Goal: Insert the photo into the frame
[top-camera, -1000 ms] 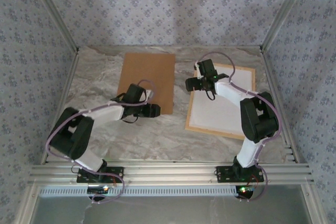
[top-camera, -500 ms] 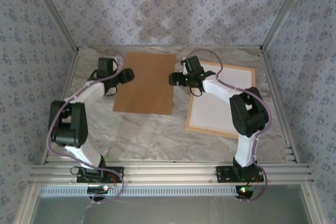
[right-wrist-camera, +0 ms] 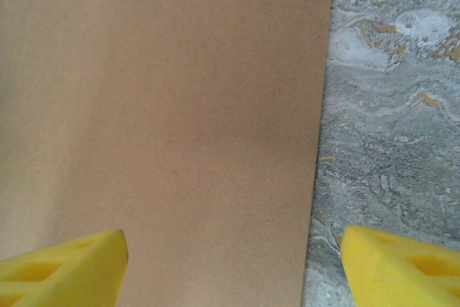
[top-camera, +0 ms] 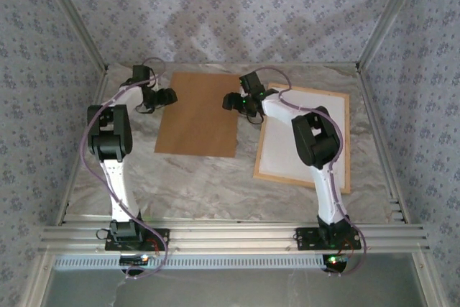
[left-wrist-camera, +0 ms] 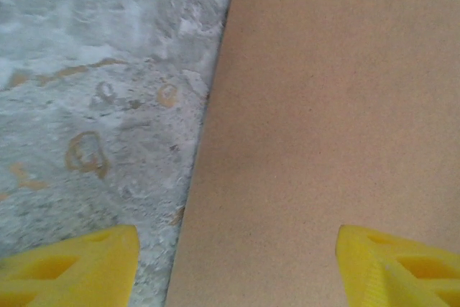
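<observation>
1. Just swung the left gripper (top-camera: 164, 96) from the near corner of the flat brown rectangular backing board (top-camera: 201, 120) up to its far left edge. Wide open now, yellow fingertips (left-wrist-camera: 72, 267) straddling that edge, holding nothing.
2. Same deal with the right gripper (top-camera: 231, 101). Pulled it off the large light-wood rectangular frame (top-camera: 346, 134) and parked it at the board's far right edge, jaws spread, nothing held.
3. Looks like lining up a two-sided lift of the board, one gripper per side. So probably still early in the job, with no photo going in yet.
4. Frame lying flat on the right side of the grey marbled desk (top-camera: 215, 177), just beside the board but not touching it.
5. Inside the frame: just a flat white sheet (top-camera: 280, 152), nothing else on it.
6. Can't tell where the photo is. Could be that white sheet face down, could be under the board.
</observation>
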`<state>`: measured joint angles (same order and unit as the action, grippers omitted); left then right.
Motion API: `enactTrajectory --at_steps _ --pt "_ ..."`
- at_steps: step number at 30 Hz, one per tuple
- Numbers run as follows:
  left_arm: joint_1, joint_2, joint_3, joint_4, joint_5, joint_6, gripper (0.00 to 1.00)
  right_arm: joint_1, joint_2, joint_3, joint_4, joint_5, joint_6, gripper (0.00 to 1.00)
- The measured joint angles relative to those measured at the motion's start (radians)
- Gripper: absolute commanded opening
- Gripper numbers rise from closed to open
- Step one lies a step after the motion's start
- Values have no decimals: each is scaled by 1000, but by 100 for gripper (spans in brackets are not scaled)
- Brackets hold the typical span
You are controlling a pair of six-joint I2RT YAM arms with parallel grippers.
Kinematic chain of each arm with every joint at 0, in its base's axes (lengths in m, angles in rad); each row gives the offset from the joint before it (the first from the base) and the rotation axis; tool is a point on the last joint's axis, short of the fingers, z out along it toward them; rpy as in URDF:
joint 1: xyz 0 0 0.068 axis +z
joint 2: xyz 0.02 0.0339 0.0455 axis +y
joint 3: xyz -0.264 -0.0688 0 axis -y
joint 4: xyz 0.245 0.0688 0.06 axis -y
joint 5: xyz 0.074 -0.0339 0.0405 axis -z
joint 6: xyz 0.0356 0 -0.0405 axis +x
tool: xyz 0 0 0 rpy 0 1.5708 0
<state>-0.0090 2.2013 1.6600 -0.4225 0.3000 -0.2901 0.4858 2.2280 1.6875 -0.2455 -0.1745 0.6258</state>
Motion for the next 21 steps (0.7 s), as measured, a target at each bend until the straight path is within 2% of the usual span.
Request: enactTrajectory --at_steps 8,21 --pt "1 48 80 -84 21 30 71 -3 45 34 -20 -31 23 76" --pt "-16 49 74 -90 71 39 67 -23 66 55 -28 -88 66 69"
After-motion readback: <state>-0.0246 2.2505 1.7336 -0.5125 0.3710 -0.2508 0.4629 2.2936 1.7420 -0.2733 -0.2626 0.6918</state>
